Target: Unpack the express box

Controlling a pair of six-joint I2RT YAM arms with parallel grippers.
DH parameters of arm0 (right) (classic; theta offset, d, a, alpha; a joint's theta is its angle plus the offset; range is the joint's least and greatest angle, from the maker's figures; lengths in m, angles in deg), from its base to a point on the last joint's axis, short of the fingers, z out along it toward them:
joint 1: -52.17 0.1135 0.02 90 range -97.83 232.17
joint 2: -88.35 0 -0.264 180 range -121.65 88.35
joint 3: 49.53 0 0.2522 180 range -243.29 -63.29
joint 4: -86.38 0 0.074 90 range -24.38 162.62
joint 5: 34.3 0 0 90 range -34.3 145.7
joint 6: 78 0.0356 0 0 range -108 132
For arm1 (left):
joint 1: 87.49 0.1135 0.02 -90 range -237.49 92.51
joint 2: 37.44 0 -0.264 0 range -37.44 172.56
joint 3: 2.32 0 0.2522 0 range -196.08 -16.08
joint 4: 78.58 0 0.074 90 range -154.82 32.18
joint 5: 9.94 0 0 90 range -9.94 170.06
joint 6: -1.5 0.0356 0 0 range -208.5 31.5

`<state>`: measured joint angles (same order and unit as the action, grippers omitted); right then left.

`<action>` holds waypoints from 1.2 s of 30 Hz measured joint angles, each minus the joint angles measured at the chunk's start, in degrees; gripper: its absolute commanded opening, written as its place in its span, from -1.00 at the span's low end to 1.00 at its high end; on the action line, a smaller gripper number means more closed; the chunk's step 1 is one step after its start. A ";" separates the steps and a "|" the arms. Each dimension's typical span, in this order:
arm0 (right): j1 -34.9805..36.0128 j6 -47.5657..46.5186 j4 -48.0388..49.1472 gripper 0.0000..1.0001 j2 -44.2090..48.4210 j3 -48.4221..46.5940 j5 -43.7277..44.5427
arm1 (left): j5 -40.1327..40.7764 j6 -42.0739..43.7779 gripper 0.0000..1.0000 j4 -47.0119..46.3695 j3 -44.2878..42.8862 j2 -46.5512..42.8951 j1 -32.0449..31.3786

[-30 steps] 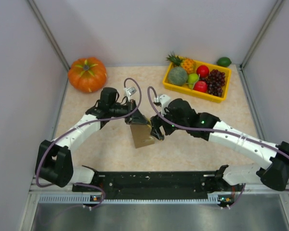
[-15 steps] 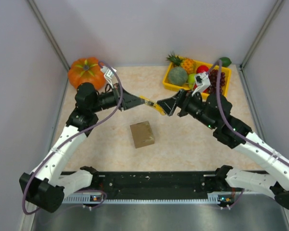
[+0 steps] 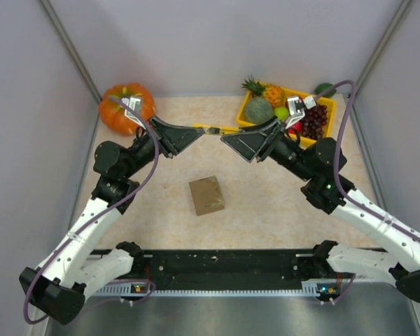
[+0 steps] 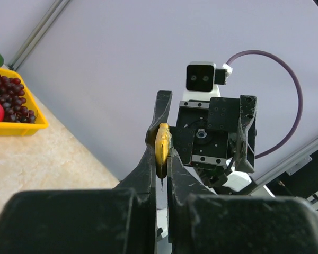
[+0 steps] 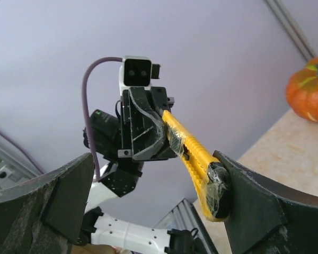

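Observation:
The express box (image 3: 206,195), a small brown carton with its flaps down, sits on the table between the arms with nothing touching it. My left gripper (image 3: 198,130) is raised high over the table's back part and is shut on a yellow utility knife (image 3: 220,129). In the left wrist view the knife (image 4: 161,147) is pinched between the fingers. My right gripper (image 3: 236,147) faces it with the jaws wide open. In the right wrist view the knife's taped end (image 5: 214,188) rests against my right finger (image 5: 254,206).
An orange pumpkin (image 3: 127,106) stands at the back left. A yellow fruit tray (image 3: 331,117) with grapes, a pineapple and other fruit sits at the back right, partly behind my right arm. A lime (image 3: 325,89) lies beyond it. Walls close in on three sides.
Both grippers have left the box and risen up and back. The left gripper carried the yellow knife along; the right gripper now stands wide open at its other end.

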<state>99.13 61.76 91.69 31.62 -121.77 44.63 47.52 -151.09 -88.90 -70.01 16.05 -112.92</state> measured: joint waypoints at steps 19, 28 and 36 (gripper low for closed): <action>-0.28 7.41 4.57 -0.35 -5.14 -0.92 -4.04 | 6.62 -3.10 -1.00 -11.56 6.82 -0.81 -5.01; -0.28 7.48 2.19 -1.00 -5.35 -1.97 -4.04 | 6.91 -4.35 -0.30 -12.92 7.76 -1.75 -5.16; -2.32 6.25 -4.11 -1.00 -5.33 -5.53 -6.23 | 5.53 1.22 0.89 -2.89 6.23 -2.67 -2.69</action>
<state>96.81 68.01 87.58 26.28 -127.30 38.40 53.05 -149.86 -91.78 -63.78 13.39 -115.61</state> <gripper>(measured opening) 0.097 0.936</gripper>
